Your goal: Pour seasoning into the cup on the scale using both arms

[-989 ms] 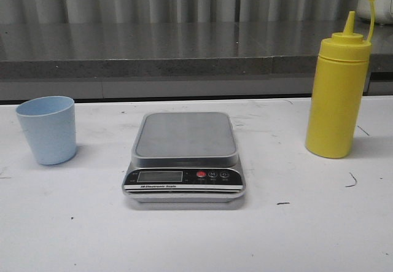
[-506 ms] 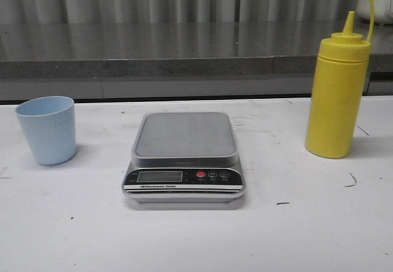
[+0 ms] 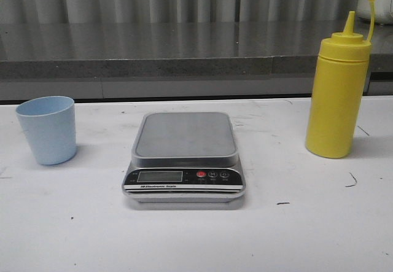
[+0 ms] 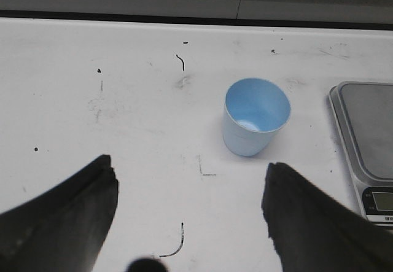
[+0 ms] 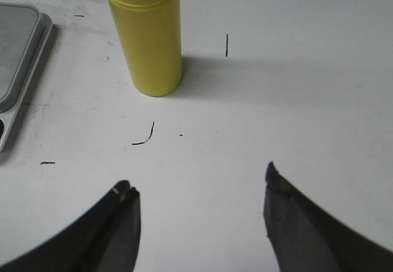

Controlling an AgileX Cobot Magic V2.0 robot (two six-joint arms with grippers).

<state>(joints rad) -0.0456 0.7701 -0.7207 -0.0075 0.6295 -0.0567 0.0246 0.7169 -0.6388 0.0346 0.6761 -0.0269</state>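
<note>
Grippers, front view: neither arm shows; only the bench (image 3: 319,235) and the three task things appear.
Change, front view: none to see against the two earlier pictures; cup, scale and bottle sit in the same spots, so I judge the task not yet begun.
Cup, front view: pale blue cup (image 3: 47,129) stands upright near the bench's left edge, well apart from the scale.
Scale, front view: scale (image 3: 184,156) sits mid-bench, platform bare, display facing the front edge.
Seasoning, front view: yellow seasoning bottle (image 3: 337,91) stands upright toward the right edge, cap hanging off its tether, nozzle uncovered.
Meaning: cup must go onto the platform before any pour; both steps remain.

Left gripper, left wrist view: left gripper (image 4: 190,207) has its fingers spread wide and holds nothing.
Pose, left wrist view: hangs above bare bench, looking down on the cup (image 4: 255,117), which lies ahead of the fingers, roughly in line with the gap, not between them.
Scale, left wrist view: corner of the scale (image 4: 363,140) shows beside the cup, apart from it.

Right gripper, right wrist view: right gripper (image 5: 201,186) is spread wide too, nothing in it.
Pose, right wrist view: hovers over bare bench; seasoning bottle (image 5: 146,34) stands ahead, off toward one finger's side, clear of both.
Scale, right wrist view: scale edge (image 5: 21,63) just enters the picture.
</note>
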